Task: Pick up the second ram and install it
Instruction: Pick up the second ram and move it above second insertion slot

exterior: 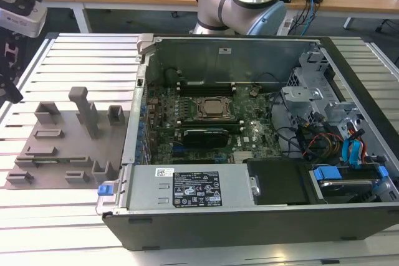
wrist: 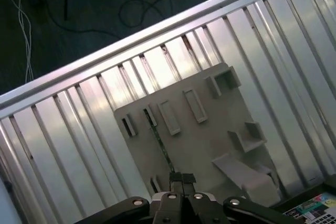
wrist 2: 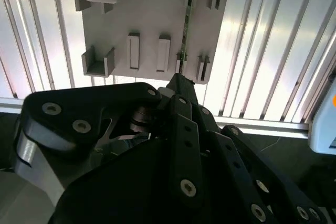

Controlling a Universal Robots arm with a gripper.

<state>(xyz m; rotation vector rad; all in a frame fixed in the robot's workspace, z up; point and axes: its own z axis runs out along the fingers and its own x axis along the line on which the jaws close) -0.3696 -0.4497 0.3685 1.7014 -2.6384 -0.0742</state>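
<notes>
The second ram (wrist: 159,142) is a slim dark green stick standing on its edge in a slot of the grey tray (wrist: 210,140). In the second wrist view the ram (wrist 2: 185,22) runs as a thin line across the tray (wrist 2: 152,19). My gripper (wrist: 181,178) hangs above the tray near one end of the stick, apart from it. Its black fingertips look pressed together with nothing between them. In the exterior view the tray (exterior: 62,147) lies at the exterior view's left, beside the open computer case (exterior: 249,129).
The case holds a motherboard with a CPU socket (exterior: 214,108) and memory slots (exterior: 206,126) beside it. Cables and drive bays (exterior: 336,129) crowd its right side. Upright grey blocks (exterior: 84,110) rise from the tray. Ribbed metal table (wrist: 79,129) surrounds everything.
</notes>
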